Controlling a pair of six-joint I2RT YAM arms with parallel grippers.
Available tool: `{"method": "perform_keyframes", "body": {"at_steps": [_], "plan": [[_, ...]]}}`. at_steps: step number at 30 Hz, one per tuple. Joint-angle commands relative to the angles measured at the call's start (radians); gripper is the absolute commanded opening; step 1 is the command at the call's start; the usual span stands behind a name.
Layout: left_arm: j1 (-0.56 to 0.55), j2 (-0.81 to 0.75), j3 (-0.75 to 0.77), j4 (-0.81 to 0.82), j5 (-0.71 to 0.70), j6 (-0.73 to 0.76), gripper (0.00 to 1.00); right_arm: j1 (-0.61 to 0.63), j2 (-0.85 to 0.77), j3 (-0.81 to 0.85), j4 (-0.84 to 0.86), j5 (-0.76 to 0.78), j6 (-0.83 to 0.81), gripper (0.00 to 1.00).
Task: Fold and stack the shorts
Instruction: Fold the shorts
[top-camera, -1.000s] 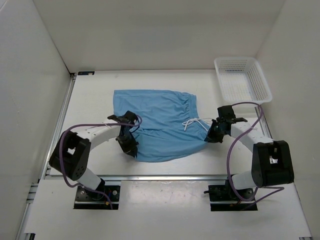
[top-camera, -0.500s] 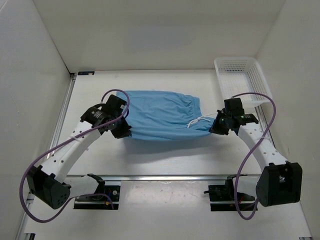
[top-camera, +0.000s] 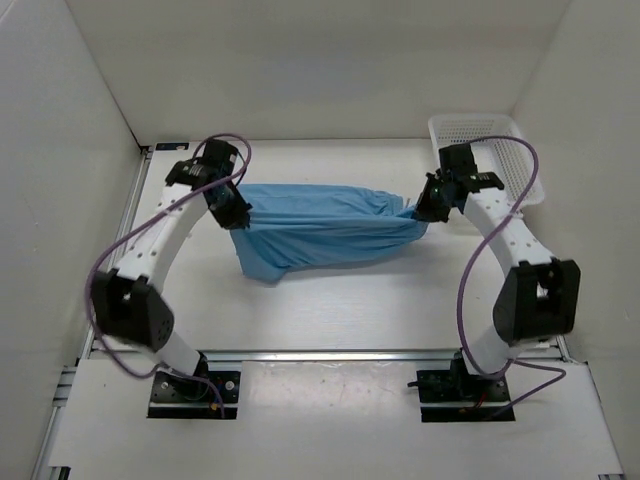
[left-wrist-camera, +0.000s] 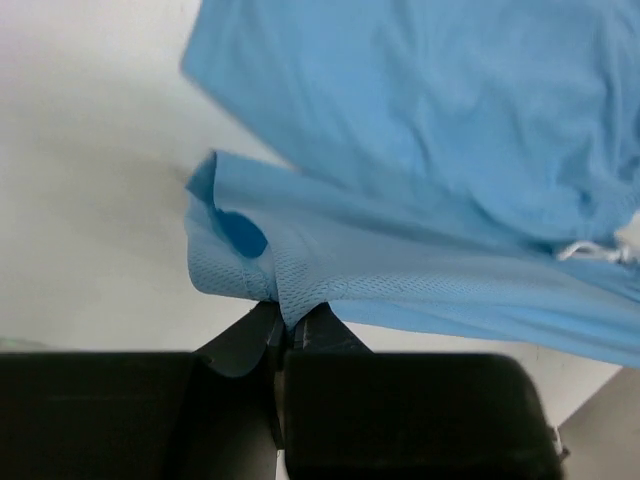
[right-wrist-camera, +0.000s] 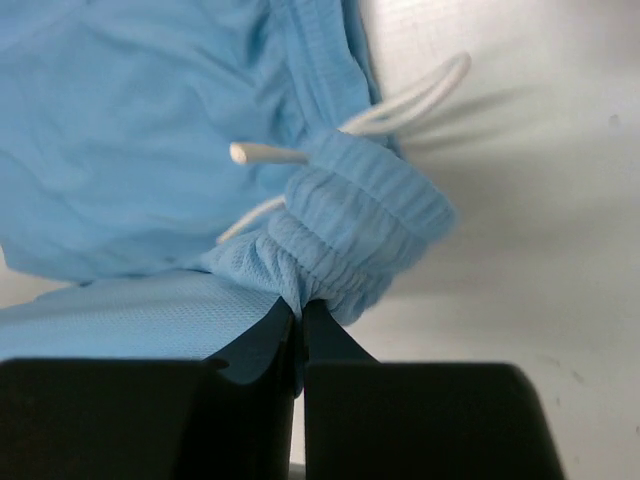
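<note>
The light sky-blue soft fabric shorts (top-camera: 320, 228) hang stretched between the two arms over the far half of the white bench (top-camera: 340, 310); the left gripper (top-camera: 240, 218) pinches one end and the right gripper (top-camera: 418, 210) the other. Both pairs of fingers are clenched on cloth; in the left wrist view the black fingers (left-wrist-camera: 240, 340) meet on a small fold of the hem, and in the right wrist view the fingers (right-wrist-camera: 255, 350) nip the gathered elastic waistband (right-wrist-camera: 365, 215) just below the thin white drawstring (right-wrist-camera: 400, 105).

The chief risk, as I judge it, is slip; each bite takes only a narrow lip of thin fabric, so a little more pull between the arms could draw one end free and drop the whole span in a heap. The cloth also sags unevenly (the lobe nearer the left arm droops lowest, and I cannot tell whether it touches the bench); laid down like this, that lobe would land first and ruck under the rest, leaving a crooked fold. The loose drawstring could be trapped inside the fold or snag a finger on release. The right arm works close beside the white plastic mesh basket (top-camera: 500, 150); a wide swing there might knock it.
</note>
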Motion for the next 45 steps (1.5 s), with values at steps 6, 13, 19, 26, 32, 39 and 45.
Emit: {"method": "perform_keyframes", "body": {"at_steps": [6,13,19,26,32,39,45], "plan": [[0.195,0.564,0.636,0.012,-0.002,0.159,0.10,-0.004,0.460,0.512,-0.002,-0.019,-0.007,0.03],[0.234,0.922,1.086,-0.076,0.121,0.214,0.95,-0.004,0.656,0.803,-0.074,-0.049,0.003,0.83],[0.225,0.633,0.576,0.088,0.095,0.258,0.89,0.005,0.381,0.313,0.101,0.021,0.044,0.77],[0.224,0.546,0.221,0.179,0.148,0.269,0.87,0.005,0.313,0.143,0.112,0.044,0.021,0.69],[0.215,0.606,0.212,0.188,0.168,0.269,0.60,0.005,0.283,0.101,0.102,0.019,0.012,0.69],[0.215,0.616,0.181,0.188,0.177,0.260,0.10,0.005,0.375,0.169,0.102,-0.002,0.012,0.70],[0.215,0.461,0.124,0.179,0.177,0.272,0.10,0.005,0.488,0.249,0.102,-0.074,0.030,0.69]]}}
